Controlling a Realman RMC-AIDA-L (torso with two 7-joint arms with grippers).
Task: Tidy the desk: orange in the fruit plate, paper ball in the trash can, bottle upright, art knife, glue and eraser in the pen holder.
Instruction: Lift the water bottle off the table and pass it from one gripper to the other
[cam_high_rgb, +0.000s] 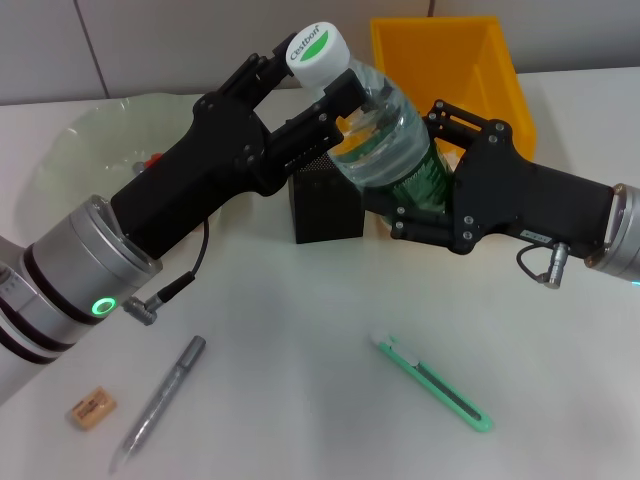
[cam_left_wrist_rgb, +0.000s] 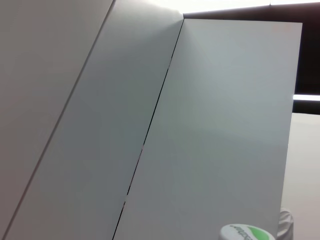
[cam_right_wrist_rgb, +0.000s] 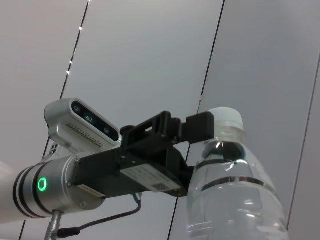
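Note:
A clear water bottle (cam_high_rgb: 385, 135) with a white cap (cam_high_rgb: 318, 52) hangs tilted above the black pen holder (cam_high_rgb: 325, 205). My left gripper (cam_high_rgb: 318, 78) is open around its neck just under the cap. My right gripper (cam_high_rgb: 415, 165) is shut on its lower body by the green label. The right wrist view shows the bottle (cam_right_wrist_rgb: 232, 190) with the left gripper (cam_right_wrist_rgb: 200, 127) at its neck. The cap (cam_left_wrist_rgb: 245, 232) peeks into the left wrist view. On the table lie a green art knife (cam_high_rgb: 430, 382), a grey pen-shaped glue (cam_high_rgb: 165, 395) and an eraser (cam_high_rgb: 92, 408). The paper ball is out of view.
A pale green fruit plate (cam_high_rgb: 95, 135) sits at the back left, partly behind my left arm, with a small orange-red patch (cam_high_rgb: 152, 158) on it. A yellow bin (cam_high_rgb: 450, 65) stands at the back right behind the bottle.

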